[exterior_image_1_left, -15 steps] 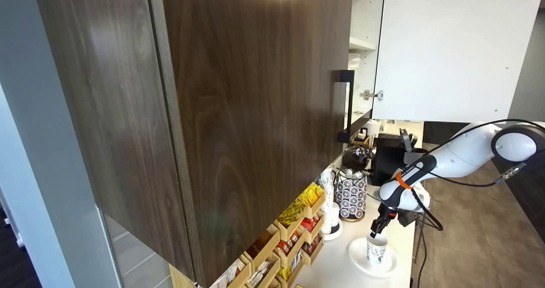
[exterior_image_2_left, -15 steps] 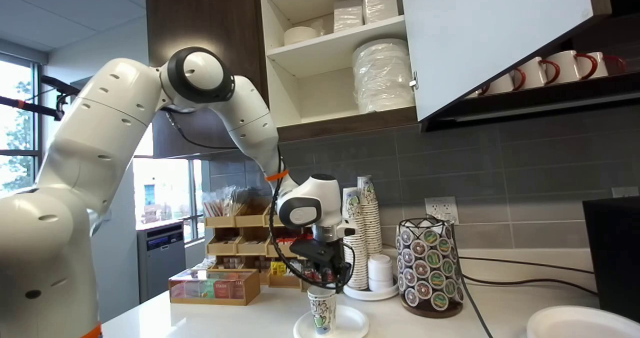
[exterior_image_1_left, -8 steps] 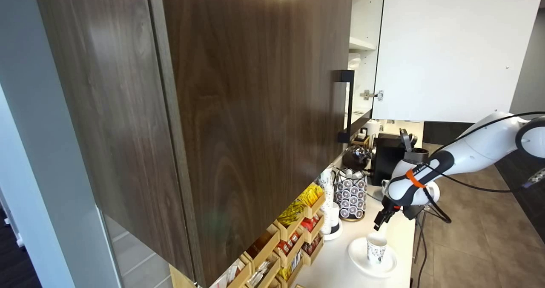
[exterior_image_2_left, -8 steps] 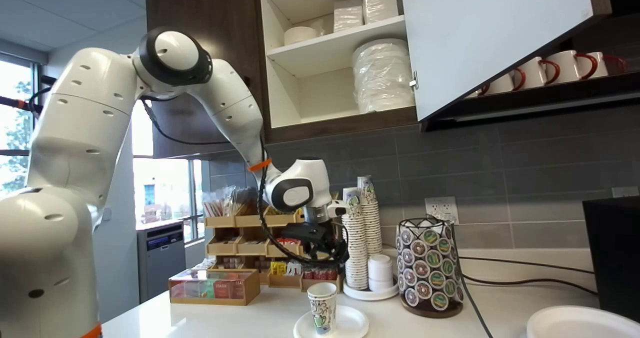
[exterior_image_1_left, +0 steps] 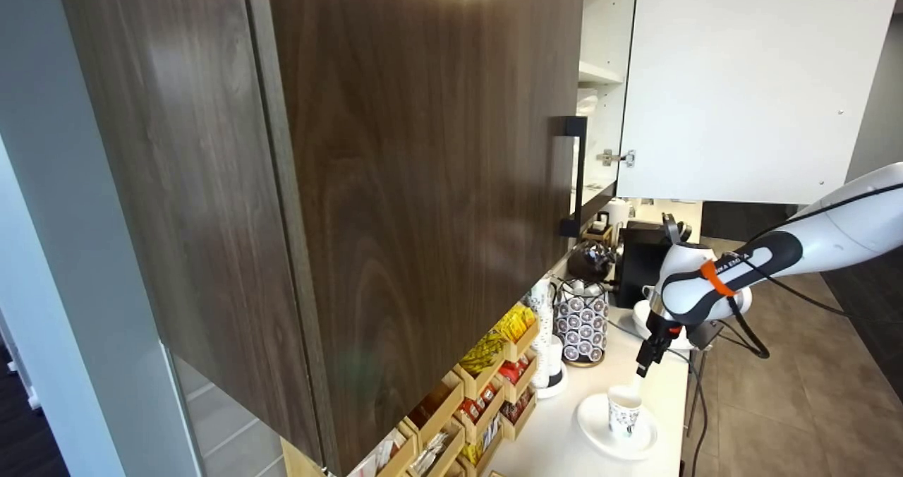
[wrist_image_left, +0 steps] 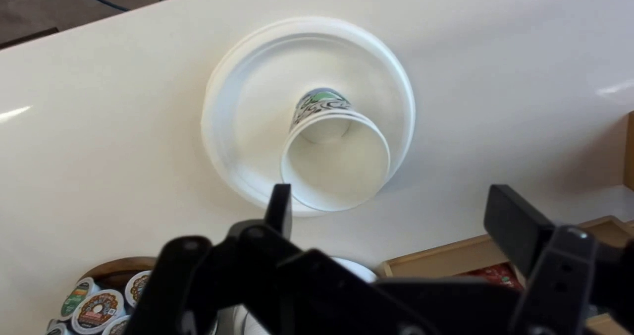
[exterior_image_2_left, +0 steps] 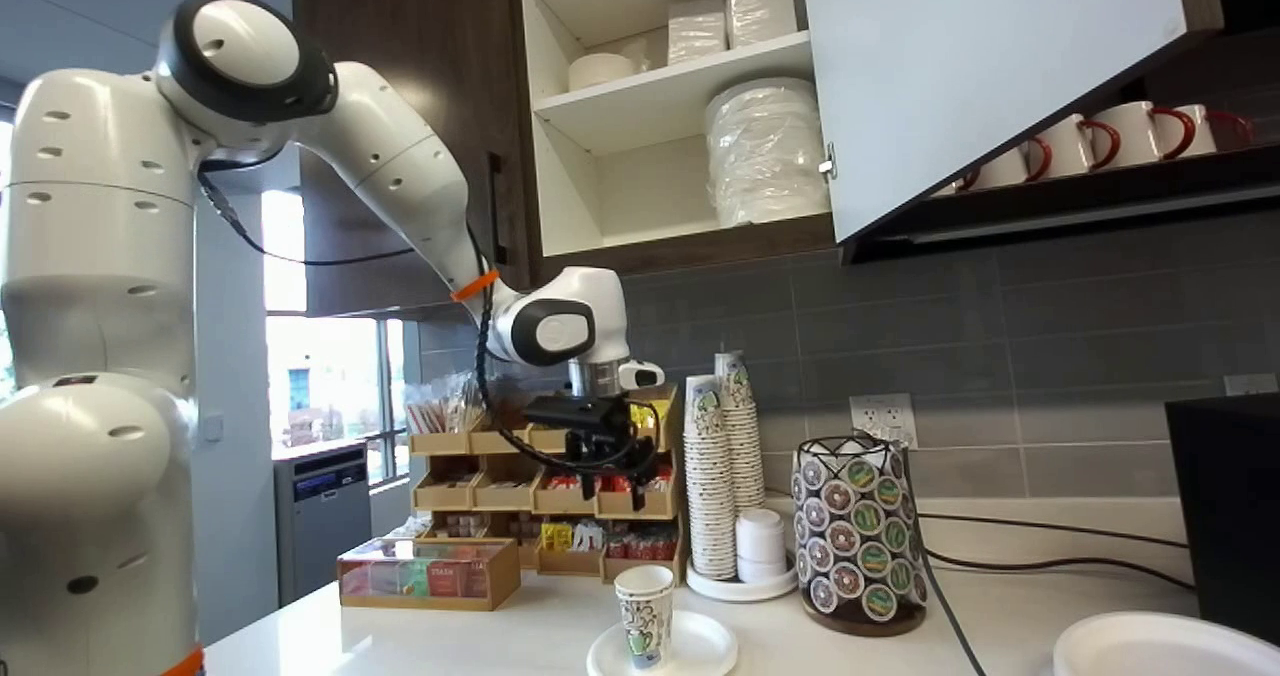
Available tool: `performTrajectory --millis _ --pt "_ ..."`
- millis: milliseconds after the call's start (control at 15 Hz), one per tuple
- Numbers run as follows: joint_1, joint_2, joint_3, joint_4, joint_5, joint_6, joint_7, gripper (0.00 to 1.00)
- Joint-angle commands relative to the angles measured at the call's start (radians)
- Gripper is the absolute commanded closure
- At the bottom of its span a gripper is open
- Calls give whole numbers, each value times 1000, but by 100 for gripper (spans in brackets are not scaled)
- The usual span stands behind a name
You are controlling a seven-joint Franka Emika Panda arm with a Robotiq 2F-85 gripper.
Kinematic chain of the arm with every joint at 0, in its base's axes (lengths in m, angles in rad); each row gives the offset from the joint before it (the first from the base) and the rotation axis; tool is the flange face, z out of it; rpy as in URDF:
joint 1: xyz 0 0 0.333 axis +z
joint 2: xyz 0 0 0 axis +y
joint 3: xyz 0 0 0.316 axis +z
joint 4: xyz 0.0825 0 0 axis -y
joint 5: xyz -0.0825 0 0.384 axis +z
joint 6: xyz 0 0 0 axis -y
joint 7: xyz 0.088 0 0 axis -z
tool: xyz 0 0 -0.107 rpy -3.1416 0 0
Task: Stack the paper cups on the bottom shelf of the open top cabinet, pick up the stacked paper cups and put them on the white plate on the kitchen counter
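Observation:
The paper cups (exterior_image_2_left: 648,624) are a short nested stack with a printed pattern and white rims. They stand upright on the white plate (exterior_image_2_left: 716,648); both also show in an exterior view, cups (exterior_image_1_left: 623,415) and plate (exterior_image_1_left: 590,426). The plate lies on the pale kitchen counter (exterior_image_2_left: 500,641). My gripper (exterior_image_2_left: 614,496) is open and empty, above the cups and apart from them. In the wrist view the open fingers (wrist_image_left: 390,189) frame counter, with the cups (wrist_image_left: 339,164) beyond the left fingertip. The open top cabinet (exterior_image_2_left: 650,191) is above; its bottom shelf (exterior_image_1_left: 587,196) is mostly hidden.
Wrapped white plates (exterior_image_2_left: 765,156) stand in the cabinet. Tall cup stacks (exterior_image_2_left: 712,496), short white stacked items (exterior_image_2_left: 760,548) and a pod holder (exterior_image_2_left: 858,536) stand behind the plate. Wooden snack racks (exterior_image_2_left: 500,496), a clear-lidded box (exterior_image_2_left: 430,574) and a white dish (exterior_image_2_left: 1165,646) are also there.
My gripper has risen from the cups' rim and moved away from them, with the arm folding back. The cups have stayed still on the plate.

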Motion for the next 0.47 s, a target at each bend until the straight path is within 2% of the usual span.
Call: performTrajectory --millis 0,67,400 --pt "50 -138 -34 -60 -53 -110 79 0" --pt "56 -58 -46 -13 -20 -63 29 0" --pt "70 -68 -61 -12 -21 -73 33 0"
